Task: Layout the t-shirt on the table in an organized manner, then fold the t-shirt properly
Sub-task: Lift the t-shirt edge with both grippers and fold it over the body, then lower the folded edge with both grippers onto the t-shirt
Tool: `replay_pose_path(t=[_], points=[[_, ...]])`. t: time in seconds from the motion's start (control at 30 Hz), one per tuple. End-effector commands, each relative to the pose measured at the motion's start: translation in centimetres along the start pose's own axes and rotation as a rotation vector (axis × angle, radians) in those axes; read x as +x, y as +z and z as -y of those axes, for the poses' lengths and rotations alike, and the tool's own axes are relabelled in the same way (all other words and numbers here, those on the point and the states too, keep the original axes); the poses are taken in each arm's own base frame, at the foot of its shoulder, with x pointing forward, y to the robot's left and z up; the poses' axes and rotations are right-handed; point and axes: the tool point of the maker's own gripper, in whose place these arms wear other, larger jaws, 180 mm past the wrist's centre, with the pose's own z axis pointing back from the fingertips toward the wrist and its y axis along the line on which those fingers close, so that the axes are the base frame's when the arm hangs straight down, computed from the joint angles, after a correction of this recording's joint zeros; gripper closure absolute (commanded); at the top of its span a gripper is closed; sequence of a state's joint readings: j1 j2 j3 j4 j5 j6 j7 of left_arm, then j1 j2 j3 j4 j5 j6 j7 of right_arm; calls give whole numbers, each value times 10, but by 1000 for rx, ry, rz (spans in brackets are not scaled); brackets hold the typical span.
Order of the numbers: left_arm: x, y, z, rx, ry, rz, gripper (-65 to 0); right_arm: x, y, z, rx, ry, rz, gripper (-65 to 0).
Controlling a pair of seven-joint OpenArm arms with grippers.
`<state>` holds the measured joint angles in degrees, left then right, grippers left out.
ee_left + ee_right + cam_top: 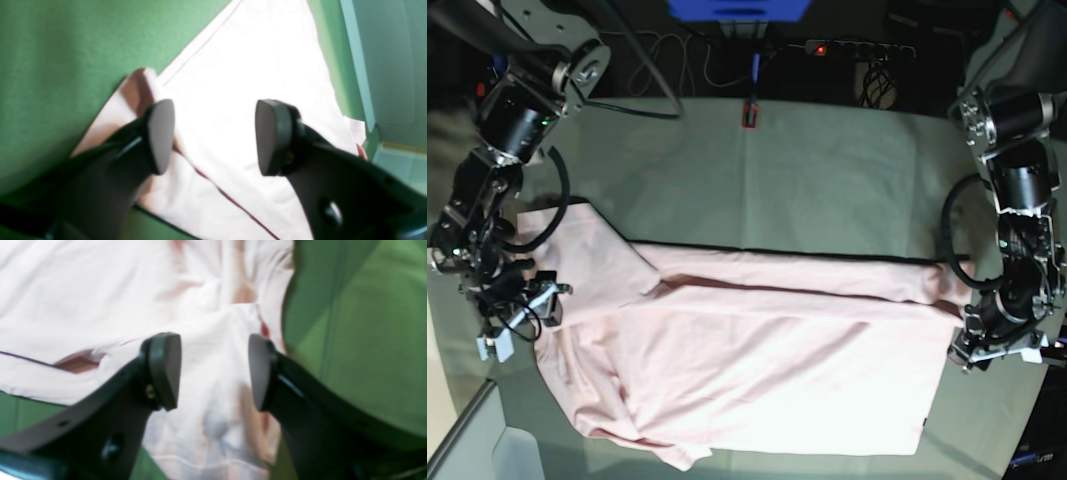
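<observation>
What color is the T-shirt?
The T-shirt is pale pink, showing best in the base view.

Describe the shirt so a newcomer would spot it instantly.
Look at the big grey-green table beneath the two robot arms. On its near half, between the left gripper and the right gripper, lies a wide, partly folded pale pink t-shirt. Its soft, rumpled pink fabric sets it apart from the flat green surface and dark grippers.

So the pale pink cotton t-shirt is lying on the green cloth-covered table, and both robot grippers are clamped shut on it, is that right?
Not quite: both grippers are open, as each one's wrist view shows, the left and the right. The pale pink t-shirt does lie on the green cloth-covered table.
</observation>
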<state>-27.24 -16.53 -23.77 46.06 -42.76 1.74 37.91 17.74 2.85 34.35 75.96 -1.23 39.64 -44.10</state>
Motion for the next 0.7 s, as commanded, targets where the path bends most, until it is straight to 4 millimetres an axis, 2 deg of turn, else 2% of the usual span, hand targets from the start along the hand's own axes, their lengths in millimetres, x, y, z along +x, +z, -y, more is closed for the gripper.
replay_pose_path(t=[0.0, 0.07, 0.13, 0.2, 0.27, 0.37, 0.5, 0.6, 0.67], points=[[26, 6, 12, -34, -9, 53, -379, 22, 5, 7, -10, 9, 67, -344], [28, 10, 9, -34, -12, 55, -379, 18, 10, 19, -35, -28, 70, -344], [18, 18, -11, -7, -40, 64, -379, 13, 15, 31, -63, -68, 75, -344], [7, 28, -26, 9, -71, 66, -379, -2, 20, 42, -87, -99, 58, -344], [-5, 34, -39, 27, -89, 56, -379, -7, 26, 52, -110, -100, 56, -344], [-21, 38, -64, 71, -92, 55, -379, -21, 30, 54, -120, -92, 30, -344], [-28, 33, -94, 134, -71, 100, -379, -32, 35, 56, -132, -86, 13, -344], [-43, 26, -97, 149, -93, 64, -379, -41, 37, 58, -137, -85, -5, -344], [-42, 20, -87, 135, -103, 56, -379, -46, 38, 59, -139, -84, -15, -344]])
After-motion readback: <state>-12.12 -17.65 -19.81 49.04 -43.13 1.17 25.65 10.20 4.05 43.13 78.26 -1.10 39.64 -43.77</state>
